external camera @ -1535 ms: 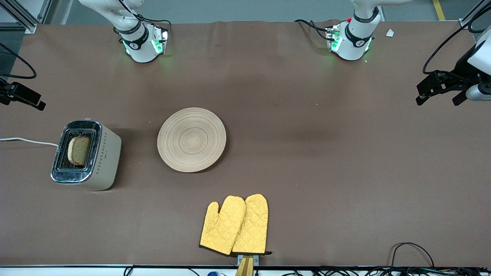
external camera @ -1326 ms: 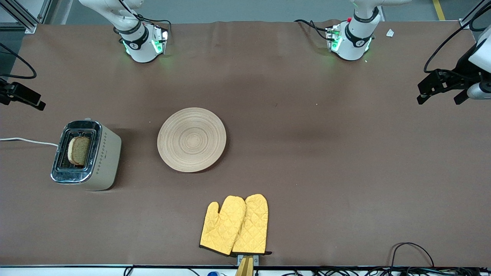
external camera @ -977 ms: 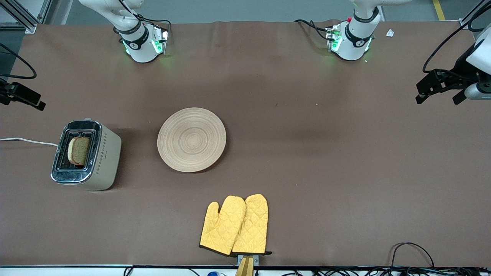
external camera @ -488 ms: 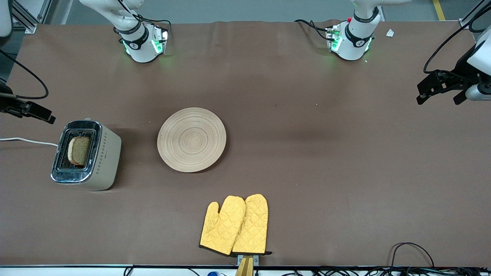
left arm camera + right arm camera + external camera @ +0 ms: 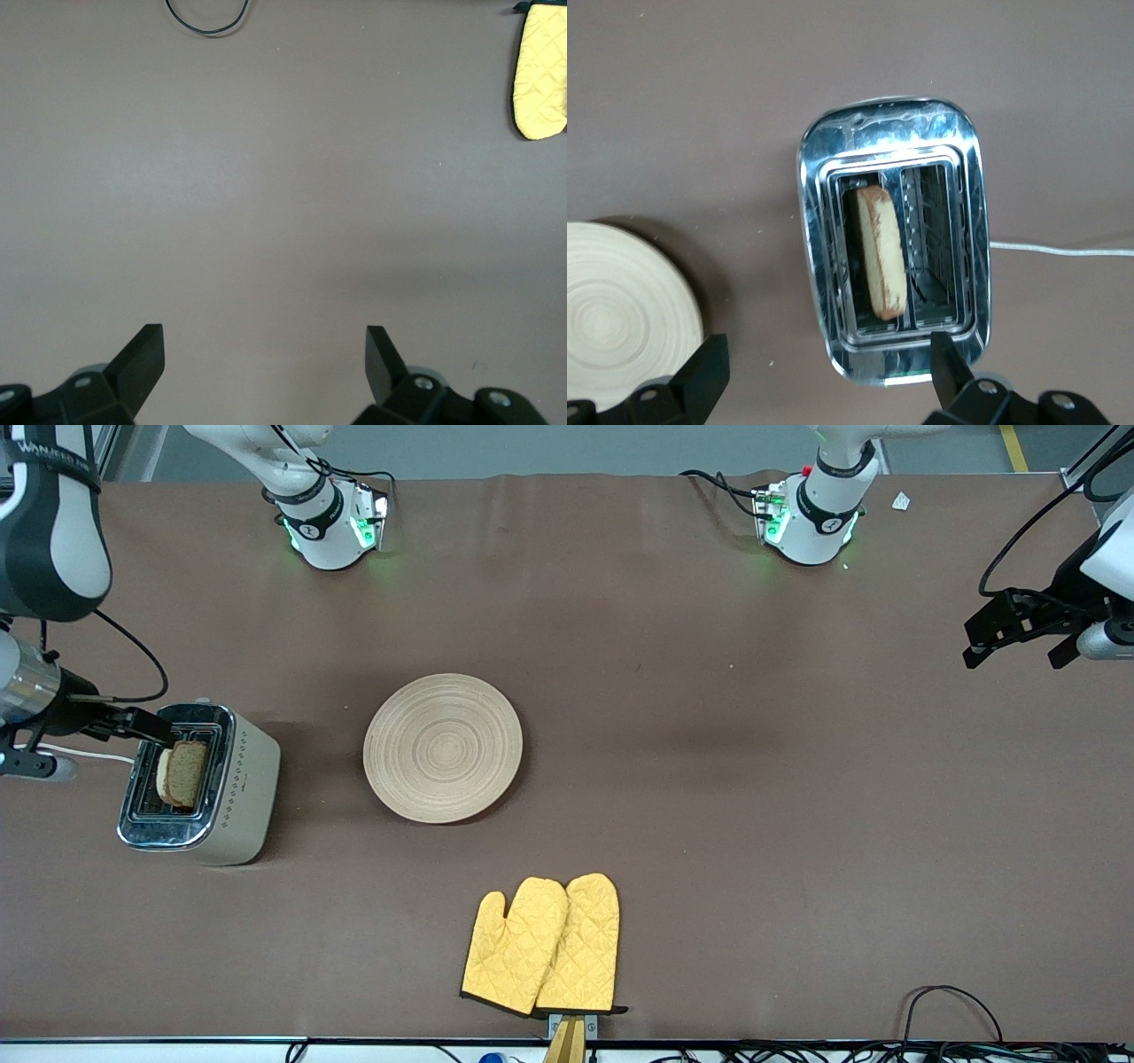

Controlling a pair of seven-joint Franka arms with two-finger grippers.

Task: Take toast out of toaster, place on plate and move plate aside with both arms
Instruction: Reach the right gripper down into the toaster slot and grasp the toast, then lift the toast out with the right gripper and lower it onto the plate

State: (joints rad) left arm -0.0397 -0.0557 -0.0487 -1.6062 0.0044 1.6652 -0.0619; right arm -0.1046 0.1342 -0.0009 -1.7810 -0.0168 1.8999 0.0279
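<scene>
The toast (image 5: pixel 183 772) is a brown slice standing upright in one slot of the silver toaster (image 5: pixel 239 797) at the right arm's end of the table. In the right wrist view the toast (image 5: pixel 881 252) shows edge-on in the toaster (image 5: pixel 890 133). My right gripper (image 5: pixel 146 729) is open and empty, in the air over the toaster's end farther from the front camera; the right wrist view also shows it (image 5: pixel 828 372). The round beige wooden plate (image 5: pixel 443 747) lies beside the toaster, toward the table's middle, and shows in the right wrist view (image 5: pixel 620 310). My left gripper (image 5: pixel 1012 657) waits open and empty over the left arm's end of the table; the left wrist view (image 5: pixel 264 354) shows mostly bare cloth under it.
Two yellow quilted oven mitts (image 5: pixel 542 946) lie near the table's front edge, nearer to the front camera than the plate; one shows in the left wrist view (image 5: pixel 540 80). A white power cord (image 5: pixel 80 753) runs from the toaster. Cables (image 5: pixel 952 1001) lie at the front edge.
My right arm has swung into view and its gripper has moved from the table's edge to over the toaster. The left gripper has barely moved. Toast, plate and mitts are unmoved.
</scene>
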